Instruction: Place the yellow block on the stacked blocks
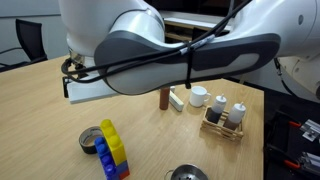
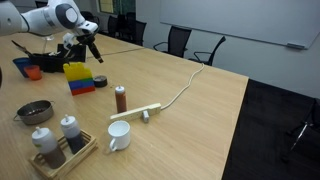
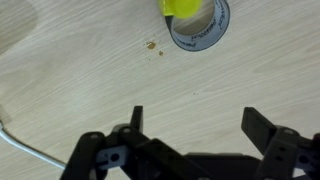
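Observation:
The stacked blocks [image 1: 113, 148], yellow studded bricks joined to blue ones, stand on the wooden table in both exterior views [image 2: 77, 76]. A small yellow piece [image 3: 182, 8], seemingly the yellow block, overlaps the hole of a tape roll [image 3: 203, 32] at the wrist view's top edge, partly cut off. The tape roll lies beside the stack [image 1: 92, 140]. My gripper [image 3: 193, 115] is open and empty. It hovers over bare table, short of the roll. In an exterior view the gripper [image 2: 92, 48] hangs above and just beyond the stack.
A brown bottle [image 2: 120, 98], a white mug [image 2: 119, 135], a wooden caddy with shakers [image 2: 60, 145], a metal bowl [image 2: 34, 111], an orange cup [image 2: 33, 71] and a white cable [image 2: 175, 95] are on the table. Office chairs [image 2: 178, 42] stand behind it.

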Motion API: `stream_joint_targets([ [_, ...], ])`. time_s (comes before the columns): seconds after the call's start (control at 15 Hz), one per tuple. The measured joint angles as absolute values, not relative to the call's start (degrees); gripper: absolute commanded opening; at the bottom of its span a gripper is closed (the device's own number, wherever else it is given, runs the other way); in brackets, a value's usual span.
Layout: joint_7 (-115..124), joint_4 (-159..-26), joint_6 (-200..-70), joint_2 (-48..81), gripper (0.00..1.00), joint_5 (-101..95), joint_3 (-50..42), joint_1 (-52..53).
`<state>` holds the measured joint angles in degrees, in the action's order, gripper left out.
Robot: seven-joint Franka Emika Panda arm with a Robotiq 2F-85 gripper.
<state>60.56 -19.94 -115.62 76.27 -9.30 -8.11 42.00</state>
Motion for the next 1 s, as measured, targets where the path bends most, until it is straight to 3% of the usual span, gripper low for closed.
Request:
stream_joint_targets([
  [1.0, 65.4, -20.0, -119.1, 76.0, 1.0, -10.5, -9.0, 42.4],
])
